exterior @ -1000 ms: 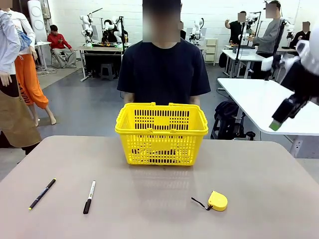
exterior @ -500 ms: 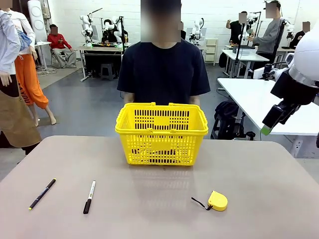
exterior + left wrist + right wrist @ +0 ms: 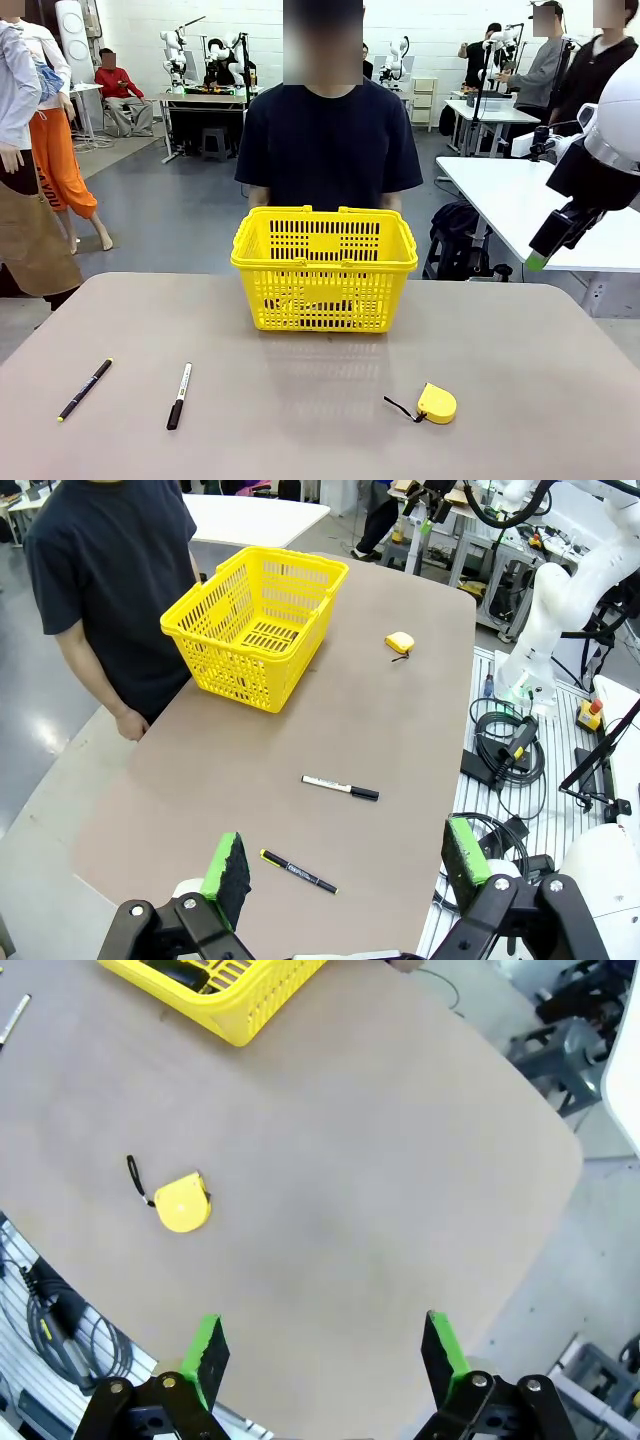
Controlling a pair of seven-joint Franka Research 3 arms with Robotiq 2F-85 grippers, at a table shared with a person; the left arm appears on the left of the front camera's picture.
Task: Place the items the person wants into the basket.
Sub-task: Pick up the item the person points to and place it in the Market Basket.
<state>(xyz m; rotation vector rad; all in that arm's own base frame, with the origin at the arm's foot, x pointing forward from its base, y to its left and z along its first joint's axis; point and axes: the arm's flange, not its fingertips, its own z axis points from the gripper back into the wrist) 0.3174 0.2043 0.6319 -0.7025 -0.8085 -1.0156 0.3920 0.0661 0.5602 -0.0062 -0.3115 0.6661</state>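
We view a broad, rounded-corner, beige-brown table (image 3: pixel 320 440) shared with a person in a plain black short-sleeved T-shirt (image 3: pixel 328 140), who stands at its far edge. Directly before the person, at the far middle of the table, stands the yellow plastic shopping basket with slotted lattice walls (image 3: pixel 322 300), upright, with its handles folded down on the rim. Through the lattice we see dark shapes on its floor, too hidden to identify.

The right gripper (image 3: pixel 540 258) hangs in the air over the right part of the table. In its wrist view its green-padded jaws stand wide apart and empty (image 3: pixel 322 1345) above the table. The left gripper (image 3: pixel 345 855) is likewise spread wide and holds nothing, high over the near left corner.

On the near right of the table lies a yellow tape measure with a black loop (image 3: pixel 437 403). On the near left lies the marker with white barrel and black cap (image 3: pixel 179 395), well apart from the basket. Left of it lies a thin black pen with yellow tip (image 3: pixel 84 389).
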